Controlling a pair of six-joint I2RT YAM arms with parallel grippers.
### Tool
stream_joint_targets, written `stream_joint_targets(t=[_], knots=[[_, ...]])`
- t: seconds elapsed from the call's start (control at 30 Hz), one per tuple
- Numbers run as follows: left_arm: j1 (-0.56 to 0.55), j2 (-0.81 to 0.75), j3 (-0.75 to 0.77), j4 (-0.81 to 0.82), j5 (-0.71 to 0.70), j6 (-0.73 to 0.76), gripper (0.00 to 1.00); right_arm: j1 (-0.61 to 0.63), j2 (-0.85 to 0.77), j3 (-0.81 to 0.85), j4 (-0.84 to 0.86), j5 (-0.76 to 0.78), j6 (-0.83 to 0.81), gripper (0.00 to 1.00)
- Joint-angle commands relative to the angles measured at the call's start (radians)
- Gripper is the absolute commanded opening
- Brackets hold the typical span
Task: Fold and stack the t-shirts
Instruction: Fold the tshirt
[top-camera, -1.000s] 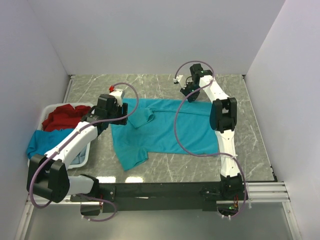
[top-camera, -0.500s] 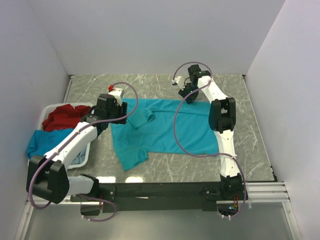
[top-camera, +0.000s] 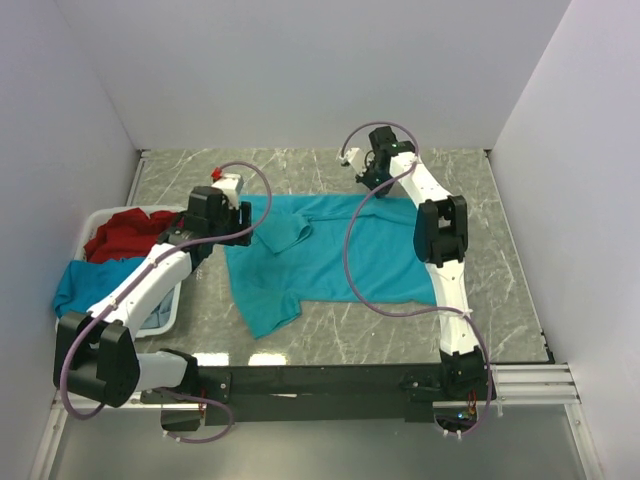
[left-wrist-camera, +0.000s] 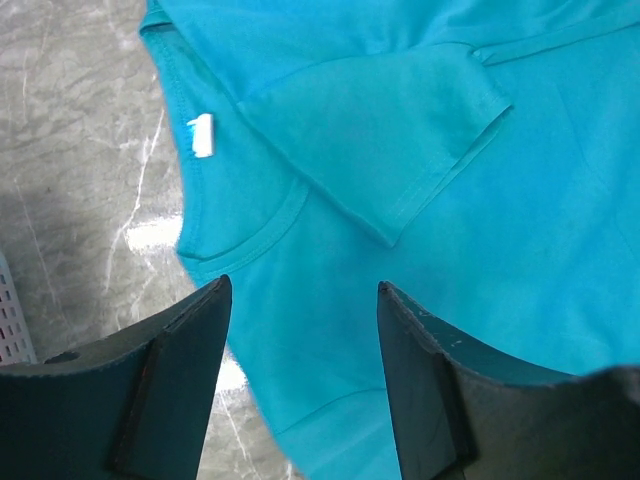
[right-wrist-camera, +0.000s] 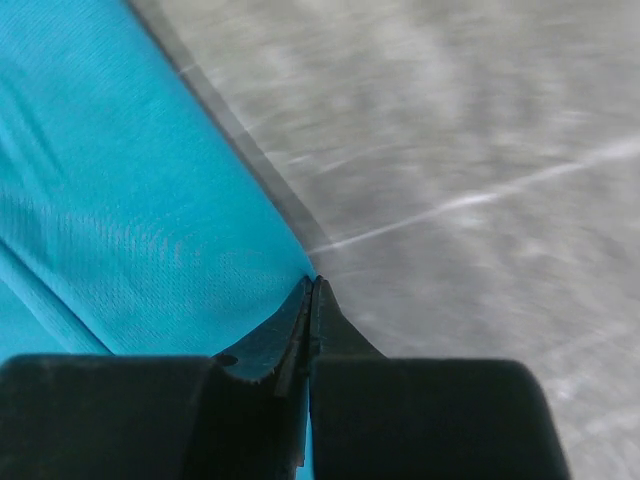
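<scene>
As right end effector (right-wrist-camera: 312, 284) pinches t-shirt (right-wrist-camera: 130, 200) hem, marble (right-wrist-camera: 450, 120) beyond

The teal t-shirt (top-camera: 310, 265) lies spread, one sleeve folded over.

Teal-blue cloth t-shirt (left-wrist-camera: 520, 250) lies flat, filling centre and right of frame. Collar at upper left, small white tag (left-wrist-camera: 201, 135) inside it. One short sleeve (left-wrist-camera: 385, 130) folded over the body. Grey marbled counter (left-wrist-camera: 70, 150) along left. White slatted basket (left-wrist-camera: 12, 320) at left edge. Left tool (left-wrist-camera: 303, 300) at the bottom, dark fingers (left-wrist-camera: 180, 370) spread, shirt and a strip of counter showing between them.
</scene>
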Motion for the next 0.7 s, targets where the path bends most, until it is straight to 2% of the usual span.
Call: stream_joint_targets(t=[0.0,0.1,0.2,0.23,0.27,0.3,0.37,0.43,0.57,0.63,0.67], knots=[[0.045,-0.024,0.000,0.053,0.094,-0.021,0.66,0.007,0.029,0.082,0.177,0.139,0.078,0.00],[0.053,-0.016,0.005,0.048,0.129,-0.004,0.65,0.009,0.057,0.136,0.271,0.200,0.112,0.00],[0.053,-0.021,-0.001,0.057,0.184,0.025,0.65,0.007,0.050,0.108,0.407,0.251,0.132,0.00],[0.053,-0.018,-0.006,0.062,0.204,0.035,0.65,0.007,0.046,0.099,0.475,0.268,0.140,0.04],[0.053,-0.015,-0.006,0.063,0.223,0.050,0.65,0.009,0.048,0.094,0.504,0.312,0.158,0.12],[0.053,-0.012,-0.004,0.062,0.270,0.059,0.65,0.007,0.050,0.097,0.532,0.331,0.166,0.36],[0.042,-0.007,-0.004,0.060,0.318,0.091,0.65,0.007,0.043,0.101,0.560,0.346,0.169,0.55],[-0.009,-0.010,-0.013,0.059,0.330,0.129,0.65,0.003,-0.010,0.069,0.564,0.334,0.161,0.58],[-0.151,-0.026,-0.047,0.048,0.251,0.200,0.64,-0.026,-0.179,-0.144,0.543,0.244,0.120,0.59],[-0.221,-0.029,-0.069,0.047,0.235,0.206,0.63,-0.065,-0.289,-0.209,0.424,0.069,0.106,0.59],[-0.246,-0.038,-0.076,0.045,0.234,0.223,0.60,-0.080,-0.330,-0.266,0.352,-0.020,0.042,0.53]])
